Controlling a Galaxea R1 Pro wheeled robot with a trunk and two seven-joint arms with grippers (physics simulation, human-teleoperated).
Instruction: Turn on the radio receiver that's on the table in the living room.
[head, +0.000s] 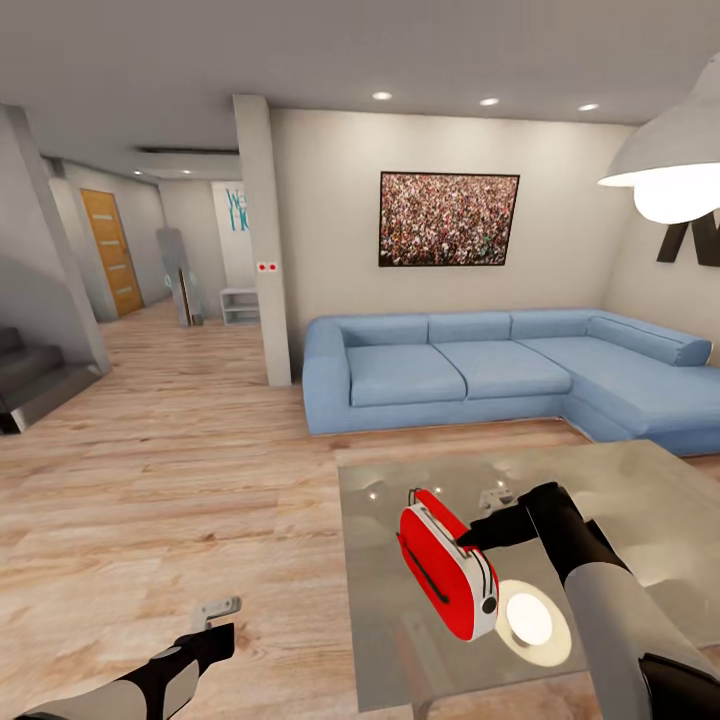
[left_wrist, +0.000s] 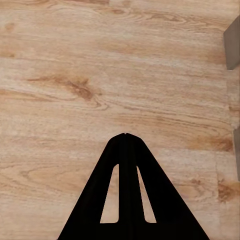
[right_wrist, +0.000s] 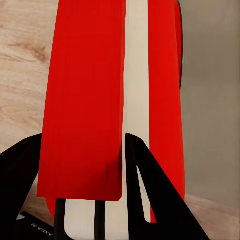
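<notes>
The radio (head: 447, 575) is red with a white edge and a thin dark strap. It is tilted up over the near part of the table (head: 620, 480), not lying flat. I cannot tell if its low end touches the glass.

The right gripper (head: 470, 540) has hold of the radio at its upper side. In the right wrist view the radio (right_wrist: 100, 100) sits between the two black fingers (right_wrist: 155, 190), which press on it from both sides. A white stripe runs down the middle of the red box. A dark edge with a bit of green shows along one side of it.

The table is low and grey, and its top is shiny like a mirror. A round bright spot (head: 528, 620) shines on the top just beside the radio. It looks like the lamp's light, but that is hard to say.

The left gripper (head: 215, 612) hangs low over the wood floor (head: 150, 480), well apart from the table. In the left wrist view its fingers (left_wrist: 112, 165) meet at the tips, closed tight with nothing between them.

Behind the table is a blue sofa (head: 500, 365) shaped like an L. A picture (head: 448, 218) of a big crowd hangs on the wall above it. A white lamp (head: 670, 165) hangs at the upper right. A hall with a wood door (head: 112, 250) is far off on the left.
</notes>
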